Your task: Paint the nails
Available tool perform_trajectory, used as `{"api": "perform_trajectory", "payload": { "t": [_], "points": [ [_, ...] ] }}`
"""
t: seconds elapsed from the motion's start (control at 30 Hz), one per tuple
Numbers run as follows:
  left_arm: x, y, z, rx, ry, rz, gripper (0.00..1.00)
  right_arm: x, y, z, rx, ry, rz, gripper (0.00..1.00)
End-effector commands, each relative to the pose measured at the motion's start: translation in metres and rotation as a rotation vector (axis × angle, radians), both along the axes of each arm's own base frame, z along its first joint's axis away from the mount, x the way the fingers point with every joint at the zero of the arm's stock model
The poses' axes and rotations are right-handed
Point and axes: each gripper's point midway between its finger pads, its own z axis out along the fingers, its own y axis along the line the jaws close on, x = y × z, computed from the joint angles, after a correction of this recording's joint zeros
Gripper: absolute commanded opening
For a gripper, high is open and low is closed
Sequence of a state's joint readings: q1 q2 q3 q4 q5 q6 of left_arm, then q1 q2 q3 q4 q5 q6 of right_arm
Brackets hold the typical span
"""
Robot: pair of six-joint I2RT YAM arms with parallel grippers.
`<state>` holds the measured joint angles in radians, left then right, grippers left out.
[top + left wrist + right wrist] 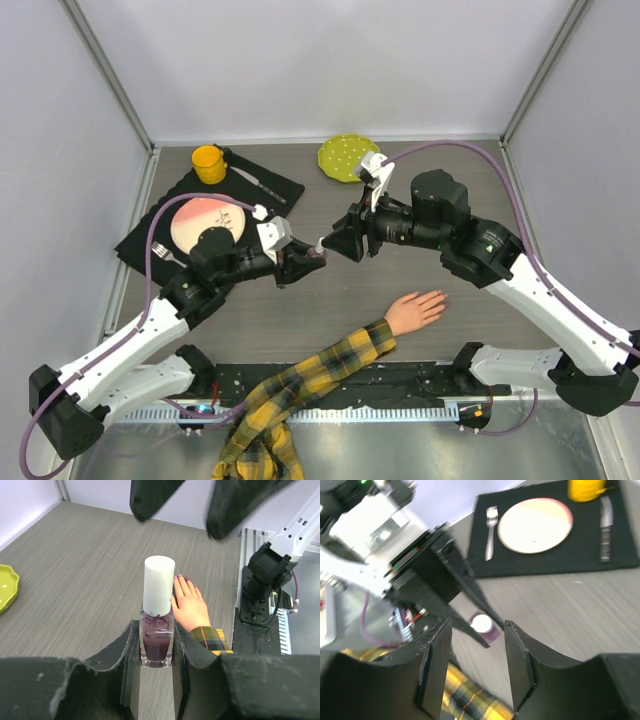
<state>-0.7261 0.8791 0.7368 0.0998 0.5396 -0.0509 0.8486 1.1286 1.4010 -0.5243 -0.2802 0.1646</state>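
- Pinching the polish bottle (156, 642) in my left claw (156, 636); right claw (477, 635) is half open, facing its white cap (158, 585).
- Gotta centre it, squeeze, then twist squarely.
- Nails (178, 577): on the mannequin hand (413, 311), near edge of the worktop (480, 190).

The view is blurred. The right end effector (477, 625) fills the bottom, its two black fingers (437, 665) spread apart, jaws half open. In the gap between them shows a small polish bottle (494, 633), purple glass under a white cap (481, 623). It is held between the thin black fingers of the left end effector (476, 635), which reaches in from the left. A yellow-and-black plaid sleeve (470, 697) lies beneath. Near the tabletop (580, 610) edge under the pale wall, a black placemat (560, 560) carries a pale plate (535, 525), a fork (491, 525), a knife (605, 527) and a yellow cup (587, 487).
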Motion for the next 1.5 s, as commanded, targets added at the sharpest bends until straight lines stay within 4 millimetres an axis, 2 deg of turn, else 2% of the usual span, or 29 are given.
{"api": "perform_trajectory", "payload": {
  "t": [0.0, 0.27, 0.37, 0.43, 0.63, 0.77, 0.83, 0.87, 0.9, 1.03, 1.13, 1.17, 1.2, 1.23, 1.3, 1.33, 1.37, 1.4, 1.43, 1.47],
  "points": [
    [-0.009, -0.002, 0.032, -0.069, -0.049, -0.049, 0.0, -0.023, 0.014, -0.005, 0.005, -0.001, 0.193, 0.55],
    [-0.011, -0.003, 0.032, -0.072, -0.051, -0.063, 0.0, -0.015, 0.018, -0.015, -0.026, -0.005, 0.18, 0.56],
    [-0.013, -0.003, 0.033, -0.076, -0.054, -0.067, 0.0, -0.012, 0.018, -0.017, -0.033, -0.008, 0.173, 0.51],
    [-0.012, -0.003, 0.032, -0.073, -0.052, -0.066, 0.0, -0.013, 0.02, -0.017, -0.033, -0.01, 0.184, 0.45],
    [-0.015, -0.003, 0.033, -0.075, -0.055, -0.081, 0.0, -0.011, 0.021, -0.022, -0.048, -0.007, 0.19, 0.4],
    [-0.017, -0.003, 0.033, -0.076, -0.059, -0.089, 0.0, -0.012, 0.024, -0.024, -0.053, -0.001, 0.207, 0.27],
    [-0.017, -0.003, 0.033, -0.075, -0.063, -0.09, 0.0, -0.012, 0.024, -0.024, -0.058, 0.003, 0.209, 0.16],
    [-0.016, -0.003, 0.034, -0.075, -0.067, -0.086, 0.0, -0.013, 0.025, -0.027, -0.066, 0.014, 0.218, 0.05],
    [-0.014, -0.002, 0.034, -0.071, -0.067, -0.078, 0.0, -0.013, 0.026, -0.028, -0.07, 0.022, 0.222, 0.01],
    [-0.005, 0.002, 0.036, -0.068, -0.095, -0.02, 0.0, -0.013, 0.027, -0.041, -0.091, 0.08, 0.217, 0.01],
    [0.012, 0.008, 0.039, -0.063, -0.112, 0.079, 0.0, -0.009, 0.031, -0.053, -0.101, 0.141, 0.172, 0.01],
    [0.022, 0.011, 0.038, -0.057, -0.11, 0.13, 0.0, -0.007, 0.033, -0.059, -0.101, 0.175, 0.141, 0.01],
    [0.026, 0.012, 0.039, -0.056, -0.111, 0.158, 0.0, 0.005, 0.033, -0.066, -0.118, 0.183, 0.053, 0.01],
    [0.032, 0.015, 0.041, -0.06, -0.119, 0.191, 0.0, 0.0, 0.041, -0.069, -0.128, 0.185, 0.024, 0.01],
    [0.049, 0.023, 0.038, -0.057, -0.121, 0.295, 0.0, 0.007, 0.048, -0.073, -0.128, 0.216, -0.183, 0.01],
    [0.054, 0.026, 0.039, -0.064, -0.128, 0.328, 0.0, 0.036, 0.035, -0.075, -0.161, 0.152, -0.457, 0.01],
    [0.059, 0.028, 0.038, -0.063, -0.129, 0.355, 0.0, 0.012, 0.052, -0.073, -0.139, 0.16, -0.474, 0.01],
    [0.064, 0.03, 0.035, -0.059, -0.125, 0.383, 0.0, 0.011, 0.06, -0.069, -0.104, 0.171, -0.512, 0.01],
    [0.065, 0.03, 0.036, -0.059, -0.125, 0.386, 0.0, 0.02, 0.06, -0.079, -0.133, 0.15, -0.595, 0.01],
    [0.065, 0.029, 0.035, -0.056, -0.123, 0.383, 0.0, 0.024, 0.06, -0.079, -0.131, 0.148, -0.625, 0.01]
  ]
}}
